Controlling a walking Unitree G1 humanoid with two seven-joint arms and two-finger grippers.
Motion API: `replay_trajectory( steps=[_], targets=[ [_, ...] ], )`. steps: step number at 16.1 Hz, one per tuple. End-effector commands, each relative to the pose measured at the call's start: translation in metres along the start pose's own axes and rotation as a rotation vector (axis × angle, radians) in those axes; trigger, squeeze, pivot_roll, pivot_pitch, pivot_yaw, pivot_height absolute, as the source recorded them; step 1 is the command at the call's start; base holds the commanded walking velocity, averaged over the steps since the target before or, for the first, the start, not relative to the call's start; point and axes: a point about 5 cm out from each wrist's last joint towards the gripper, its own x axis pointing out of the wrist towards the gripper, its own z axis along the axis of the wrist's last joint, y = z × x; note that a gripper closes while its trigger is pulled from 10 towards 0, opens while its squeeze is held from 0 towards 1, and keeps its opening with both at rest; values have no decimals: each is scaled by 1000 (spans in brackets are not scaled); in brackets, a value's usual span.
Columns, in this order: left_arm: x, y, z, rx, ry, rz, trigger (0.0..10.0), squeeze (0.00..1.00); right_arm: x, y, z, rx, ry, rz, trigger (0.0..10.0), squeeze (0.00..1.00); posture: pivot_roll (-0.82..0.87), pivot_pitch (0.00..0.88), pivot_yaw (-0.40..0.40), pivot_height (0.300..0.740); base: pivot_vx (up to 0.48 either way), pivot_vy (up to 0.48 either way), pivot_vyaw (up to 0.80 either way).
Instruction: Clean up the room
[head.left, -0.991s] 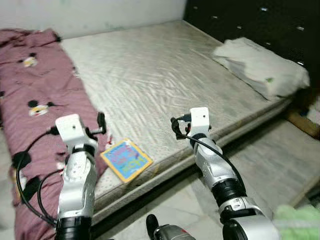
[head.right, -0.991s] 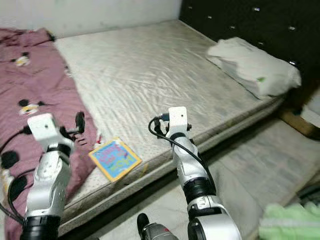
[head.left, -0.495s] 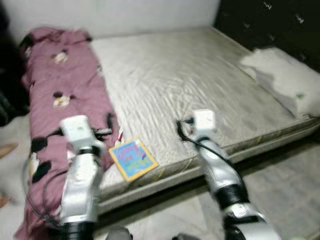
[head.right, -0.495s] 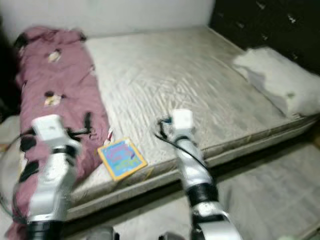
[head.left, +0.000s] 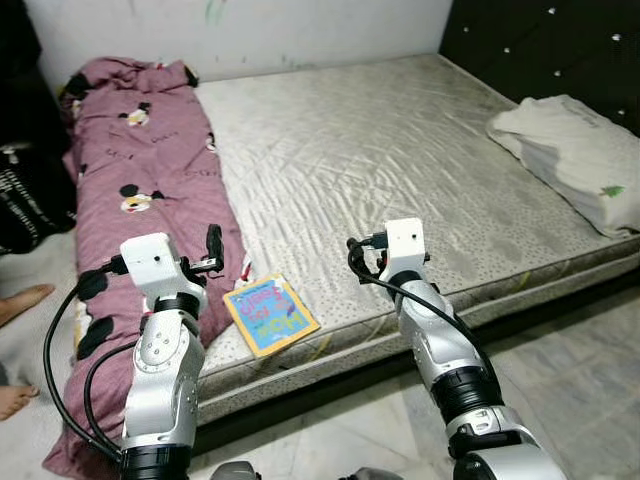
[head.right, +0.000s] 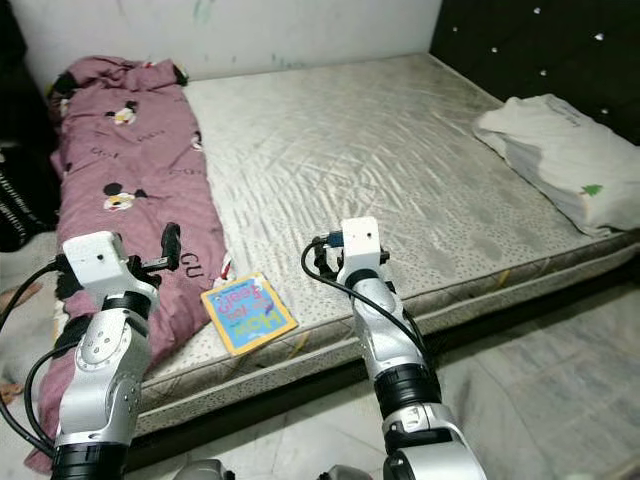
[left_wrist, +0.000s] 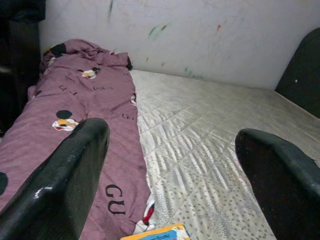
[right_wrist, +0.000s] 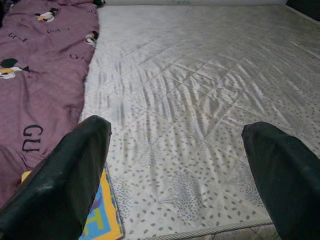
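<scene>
Colourful book (head.left: 270, 315) flat at mattress (head.left: 400, 170) near edge, just beside maroon quilt (head.left: 140, 190). Left hand (left_wrist: 170, 170) and right hand (right_wrist: 175, 170) above edge, fingers wide apart, empty. Advised: approach from overhanging corner, pinch cover squarely.

Head and wrist views over mattress (head.left: 400, 150)
</scene>
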Motion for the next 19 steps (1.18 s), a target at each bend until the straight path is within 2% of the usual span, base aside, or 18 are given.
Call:
replay_trajectory(
  steps=[1,3,6,16,19],
  targets=[
    [1,-3,2,3,-7,-16,10000,0,0,1,5,-8,-13,10,10000,0,64,0,-20,740,0,0,0],
    [0,-6,4,2,-16,-36,10000,0,0,3,5,-19,-14,25,10000,0,65,0,-22,740,0,0,0],
    [0,-6,4,1,-17,-40,10000,0,0,5,5,-35,-19,42,10000,0,66,0,-23,740,0,0,733],
    [-1,-10,1,-7,-2,-63,10000,0,1,5,4,-27,-4,38,10000,0,62,0,-22,740,314,0,0],
    [-1,-11,0,-19,5,-57,10000,0,0,4,4,-27,-3,38,10000,0,60,0,-24,740,0,0,0]
  ],
)
